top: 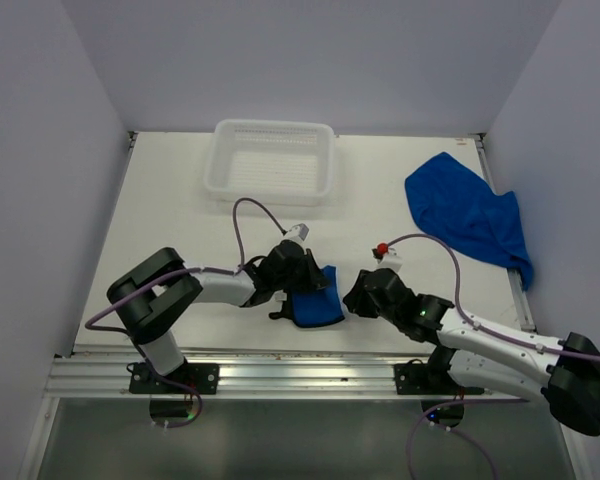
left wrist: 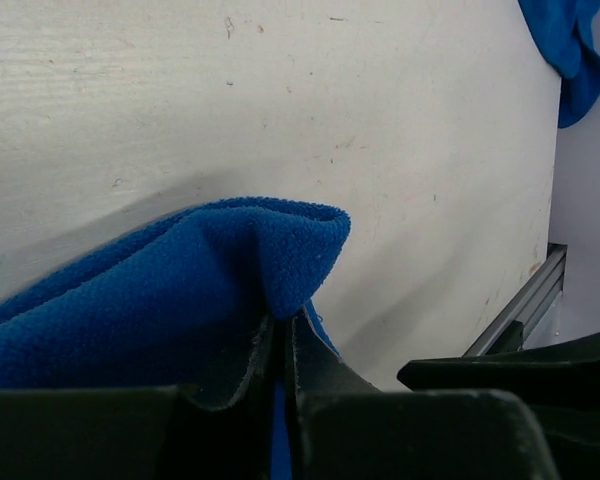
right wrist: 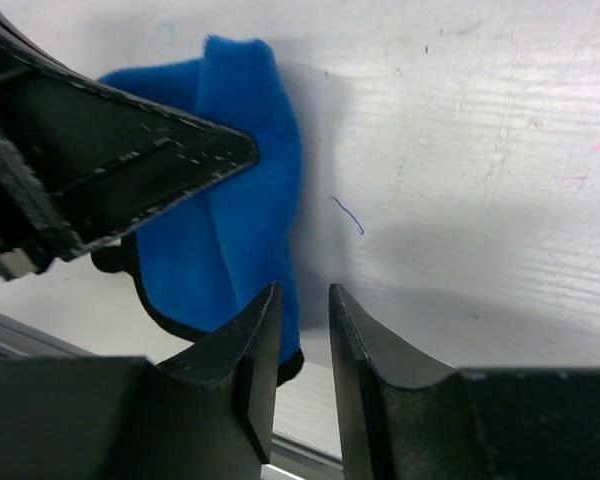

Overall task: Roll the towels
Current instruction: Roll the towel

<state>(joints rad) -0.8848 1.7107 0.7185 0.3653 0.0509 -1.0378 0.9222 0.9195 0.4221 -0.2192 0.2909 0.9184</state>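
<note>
1. So, biggest first: the table [top: 180, 200] is white and scuffed, and both arms reach in from its near edge.
2. The white basket [top: 270, 128] sits at the far edge, left of centre. I can't see anything in it.
3. The spare towel [top: 465, 210] lies loose and crumpled at the far right, well apart from both arms. It isn't rolled at all, so I'd say the job is less than half done.
4. The near towel [top: 315, 308] is the one being worked. It's a compact blue bundle close to the front edge, between the two grippers. It looks folded or partly rolled, but I can't tell how many turns.
5. The left gripper [left wrist: 283, 340] is pressed together on a fold of the near towel. The cloth is pinched between its fingers and humps up just past the tips.
6. The right gripper [right wrist: 305, 320] sits just beside the bundle's right edge, jaws a little apart. Bare table shows in the gap and it's holding nothing. One finger overlaps the towel's edge in the wrist view, and I can't tell if it's touching.
7. My take on doing this step well:
   - Hold the left pinch firm so the fold doesn't spring open.
   - Have the right gripper catch the free edge low against the table.
   - Turn both ends together, or the roll will probably cone or slacken.
</note>
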